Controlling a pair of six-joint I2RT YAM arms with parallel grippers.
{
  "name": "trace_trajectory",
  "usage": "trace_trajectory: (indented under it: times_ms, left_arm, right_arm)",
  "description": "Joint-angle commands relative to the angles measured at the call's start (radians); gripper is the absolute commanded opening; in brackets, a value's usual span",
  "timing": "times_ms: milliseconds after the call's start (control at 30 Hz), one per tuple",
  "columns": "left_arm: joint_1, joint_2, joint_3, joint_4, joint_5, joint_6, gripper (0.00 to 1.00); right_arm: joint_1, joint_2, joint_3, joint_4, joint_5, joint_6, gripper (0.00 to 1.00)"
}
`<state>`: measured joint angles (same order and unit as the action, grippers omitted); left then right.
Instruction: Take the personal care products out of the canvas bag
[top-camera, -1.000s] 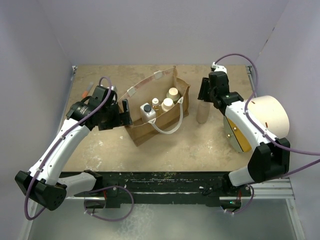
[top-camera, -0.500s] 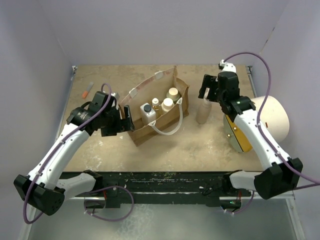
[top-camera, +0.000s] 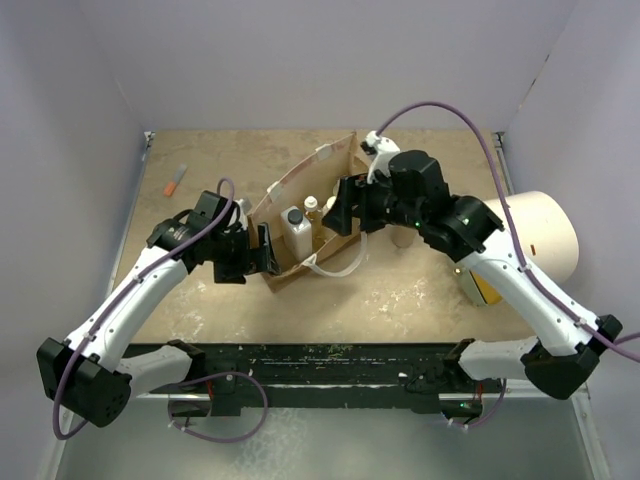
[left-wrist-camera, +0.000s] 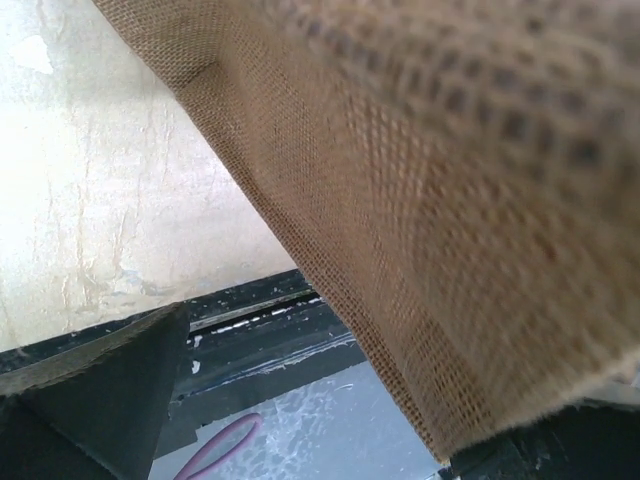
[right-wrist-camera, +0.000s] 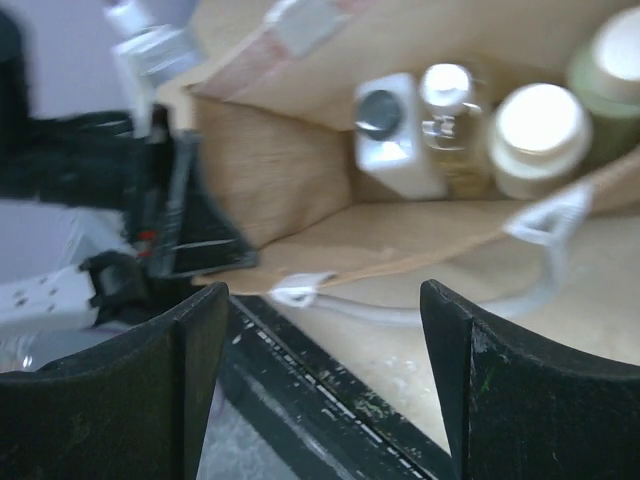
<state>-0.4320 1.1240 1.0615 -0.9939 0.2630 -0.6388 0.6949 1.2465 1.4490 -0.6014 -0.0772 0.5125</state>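
Note:
The canvas bag (top-camera: 300, 262) stands open mid-table, rope handle hanging at its front. The right wrist view looks into the bag (right-wrist-camera: 270, 160): a squarish bottle with a dark cap (right-wrist-camera: 395, 135), a small amber bottle (right-wrist-camera: 447, 120), a pale bottle with a white cap (right-wrist-camera: 535, 125) and an olive-green bottle (right-wrist-camera: 610, 60) stand in a row. My right gripper (top-camera: 345, 207) hovers open and empty above the bag (right-wrist-camera: 320, 400). The beige bottle (top-camera: 403, 238) stands on the table right of the bag, mostly hidden by my right arm. My left gripper (top-camera: 262, 250) is open at the bag's left end, fabric (left-wrist-camera: 420, 200) between its fingers (left-wrist-camera: 340, 400).
A big white cylinder with an orange face (top-camera: 540, 235) lies at the right edge. A small orange-and-white tube (top-camera: 174, 180) lies at the far left. The black rail of the table's front edge (top-camera: 330, 358) runs just below the bag. Purple walls close in the back and sides.
My right arm has swung left from beside the beige bottle to above the bag. My left gripper has moved right, up against the bag's left end.

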Motion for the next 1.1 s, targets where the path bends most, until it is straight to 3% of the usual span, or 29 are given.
trace_trajectory:
  times_ms: [0, 400, 700, 1067]
  left_arm:
    - [0.004, 0.031, -0.022, 0.026, 0.046, 0.043, 0.99]
    - [0.004, -0.026, -0.053, 0.032, 0.039, 0.004, 0.99]
    - [0.004, -0.01, -0.035, 0.025, 0.024, 0.013, 0.99]
    - [0.004, 0.006, -0.018, 0.025, 0.015, 0.008, 0.99]
  right_arm:
    - [0.11, 0.092, 0.153, -0.07, -0.031, -0.066, 0.79]
    - [0.161, 0.527, 0.419, -0.109, 0.16, -0.171, 0.8]
    - [0.161, 0.606, 0.399, -0.151, 0.229, -0.265, 0.86]
    - [0.161, 0.67, 0.389, -0.047, 0.155, -0.264, 0.73]
